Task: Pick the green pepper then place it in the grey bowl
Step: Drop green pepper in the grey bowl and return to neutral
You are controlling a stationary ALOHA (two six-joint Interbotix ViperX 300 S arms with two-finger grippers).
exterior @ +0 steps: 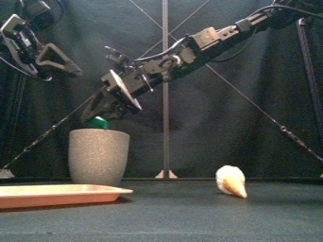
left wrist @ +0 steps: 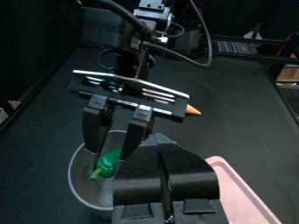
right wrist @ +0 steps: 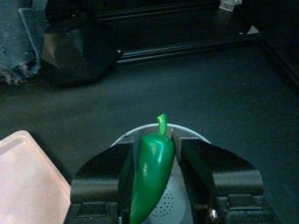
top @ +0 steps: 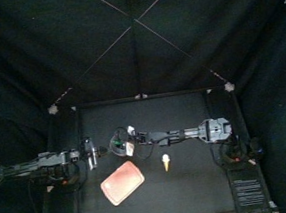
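The green pepper (right wrist: 149,175) hangs stem-up between the jaws of my right gripper (right wrist: 153,160), which is shut on it. It sits in the mouth of the tall grey speckled cup (exterior: 98,156), its lower end below the rim (left wrist: 82,166). In the front view the pepper's top shows just above the cup, under the right gripper (exterior: 109,106), whose arm reaches across from the right. My left gripper (left wrist: 170,175) rests beside the cup on the left, jaws shut with nothing in them.
A flat pink tray (exterior: 57,194) lies in front of the cup toward the left. A pale cream toy food (exterior: 229,181) lies on the table to the right of the cup, seen in the top view as a toy (top: 165,162) beside the tray (top: 122,183).
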